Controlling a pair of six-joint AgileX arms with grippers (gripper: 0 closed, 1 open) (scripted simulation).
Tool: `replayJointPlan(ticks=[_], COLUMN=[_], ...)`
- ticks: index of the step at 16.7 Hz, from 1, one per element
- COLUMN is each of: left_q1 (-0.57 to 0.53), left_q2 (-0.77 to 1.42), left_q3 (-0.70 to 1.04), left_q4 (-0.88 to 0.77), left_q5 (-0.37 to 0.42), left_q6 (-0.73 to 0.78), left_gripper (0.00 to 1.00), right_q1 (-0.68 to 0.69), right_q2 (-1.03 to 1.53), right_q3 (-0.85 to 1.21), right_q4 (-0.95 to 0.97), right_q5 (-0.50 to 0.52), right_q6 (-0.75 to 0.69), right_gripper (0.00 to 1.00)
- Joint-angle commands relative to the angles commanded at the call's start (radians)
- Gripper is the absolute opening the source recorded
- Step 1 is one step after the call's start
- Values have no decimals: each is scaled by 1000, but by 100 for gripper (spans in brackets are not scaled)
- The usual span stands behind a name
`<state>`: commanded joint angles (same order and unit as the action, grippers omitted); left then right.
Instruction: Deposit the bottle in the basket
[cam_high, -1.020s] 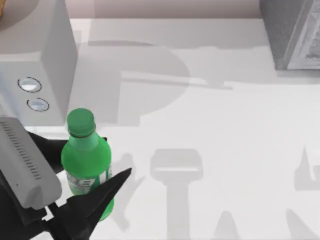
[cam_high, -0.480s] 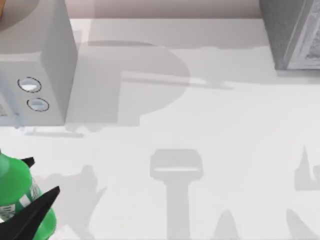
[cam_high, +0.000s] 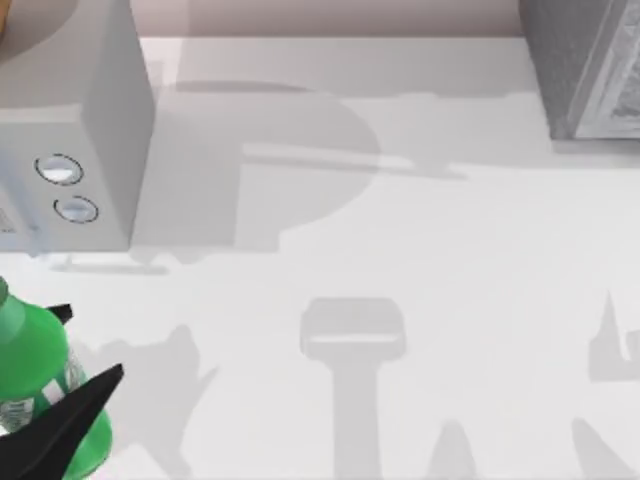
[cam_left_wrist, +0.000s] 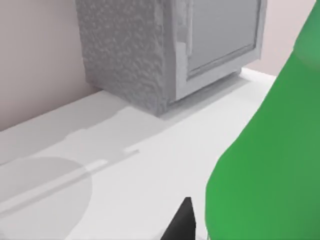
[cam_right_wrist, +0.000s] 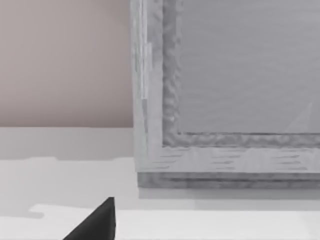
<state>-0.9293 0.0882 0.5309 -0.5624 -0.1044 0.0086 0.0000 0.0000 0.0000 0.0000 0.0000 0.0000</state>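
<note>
Top view findings: the bottle (cam_high: 35, 375) sits below the grey box with two round dials (cam_high: 70, 120), at the picture's left edge, clamped between the dark fingers (cam_high: 75, 410) of the left gripper (cam_high: 50, 385). One finger crosses the label in front, the tip of the other shows behind the bottle's shoulder, so the pincer is closed on the bottle. A sliver of the basket (cam_high: 3, 20) appears on top of the grey box, at the far left corner; its opening is cut off, so its exact position is uncertain. Left wrist view confirms the green body (cam_left_wrist: 270, 150) close against the finger. Recommendation: hold the clamp firm, carry the bottle well above the box top, and release only once centred over the basket.

Right gripper is empty.
</note>
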Motion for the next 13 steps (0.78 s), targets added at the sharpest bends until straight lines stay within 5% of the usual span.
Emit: replayJointPlan(ticks=[4, 13], left_q1=[136, 628], left_q2=[213, 941], left_q3=[191, 775], left_q4=[-3, 53], left_q5=[69, 164], left_q6=[18, 14], left_gripper=[0, 0], right_q1=[0, 0], right_q2=[0, 0], right_q3=[0, 0], right_q4=[0, 0], right_q5=[0, 0], right_q6=[0, 0], right_gripper=[100, 100])
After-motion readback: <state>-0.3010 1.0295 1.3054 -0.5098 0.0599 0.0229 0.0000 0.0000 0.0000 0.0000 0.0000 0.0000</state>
